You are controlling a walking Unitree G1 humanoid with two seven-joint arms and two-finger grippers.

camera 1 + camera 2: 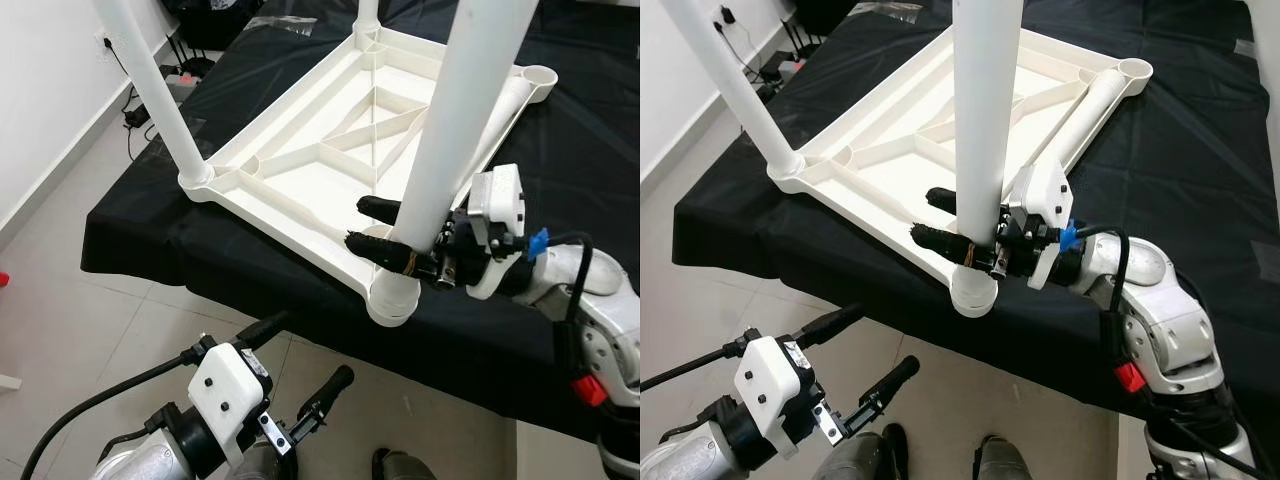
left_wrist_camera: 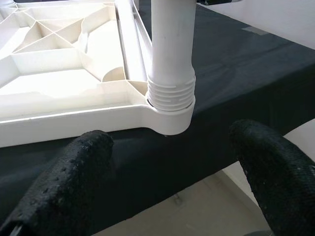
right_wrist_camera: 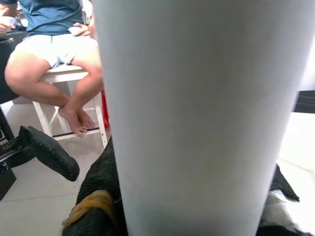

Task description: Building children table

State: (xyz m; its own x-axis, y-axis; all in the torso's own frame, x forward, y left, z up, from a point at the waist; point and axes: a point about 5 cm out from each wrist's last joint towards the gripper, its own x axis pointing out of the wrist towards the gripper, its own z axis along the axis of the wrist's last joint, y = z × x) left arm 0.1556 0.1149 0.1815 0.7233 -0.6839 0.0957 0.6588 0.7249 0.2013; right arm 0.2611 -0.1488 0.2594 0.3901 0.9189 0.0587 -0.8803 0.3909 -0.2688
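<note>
Between the right gripper's (image 1: 945, 220) jaws stood a smooth, matt white plastic leg (image 1: 983, 130). The ribbed tabletop (image 1: 330, 160) beyond looked like the same plastic, resting on matt black cloth (image 1: 560, 140). The fingers (image 2: 83, 167) looked rough, pebbled rubber.

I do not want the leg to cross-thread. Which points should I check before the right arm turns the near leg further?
1. Right end effector around the near leg, just above its base: ok.
2. Leg standing in the corner socket of the upturned tabletop: ok.
3. Leg fully screwed in: not ok, thread rings show above the socket.
4. Leg straight in the socket: cannot tell.
5. Left end effector open, low, apart from the table: ok.
6. Socket corner juts past the black cloth's edge: not ok.
</note>
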